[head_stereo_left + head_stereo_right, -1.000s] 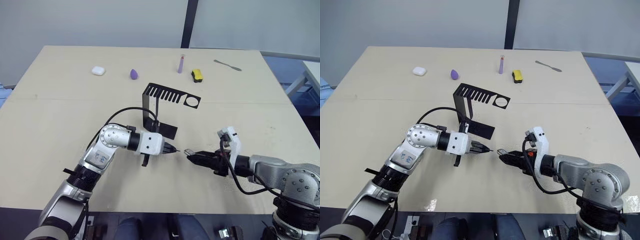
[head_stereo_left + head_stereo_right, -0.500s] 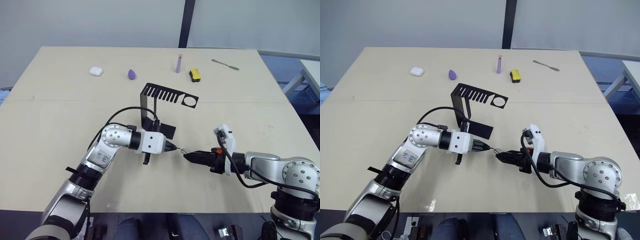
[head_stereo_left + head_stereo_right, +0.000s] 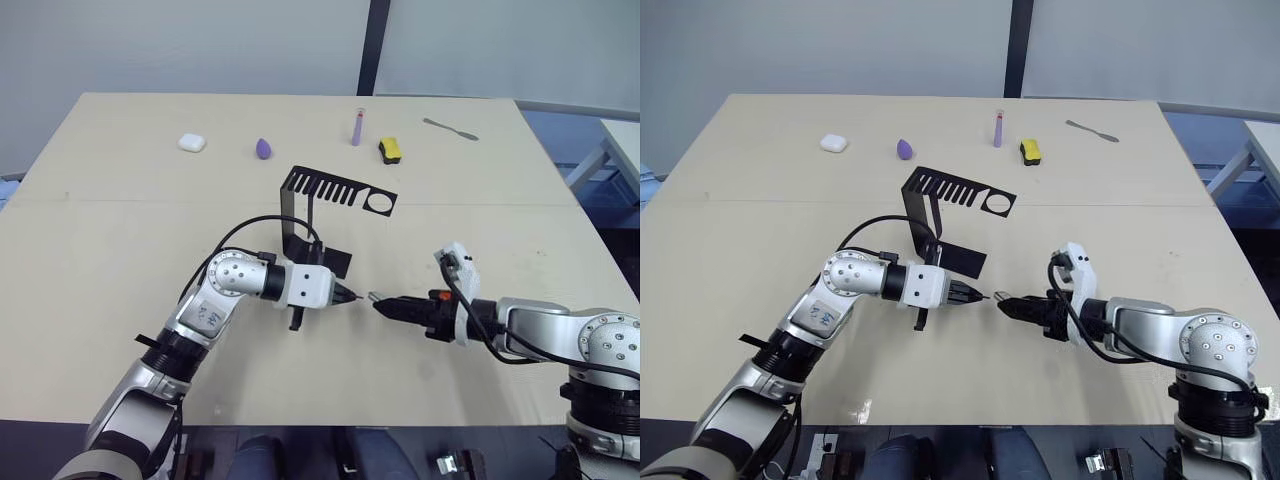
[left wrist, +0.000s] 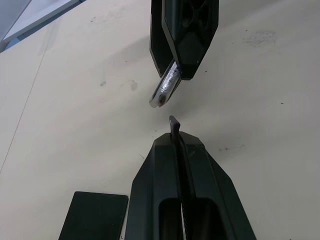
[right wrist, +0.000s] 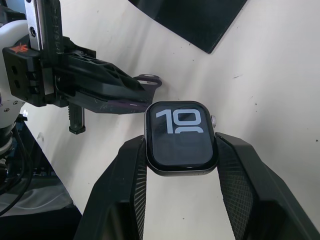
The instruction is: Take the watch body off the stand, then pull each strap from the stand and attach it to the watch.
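The watch body [image 5: 181,138] is clamped edgewise in the right pincer [image 3: 1006,303], screen exposed, so its slot faces the strap [image 4: 173,124] gripped tip-out in the left pincer [image 3: 978,295], just apart.

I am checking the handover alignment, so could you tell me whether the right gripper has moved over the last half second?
Yes. The right gripper, shut on the watch body, has backed slightly away from the stand, toward the robot's right.
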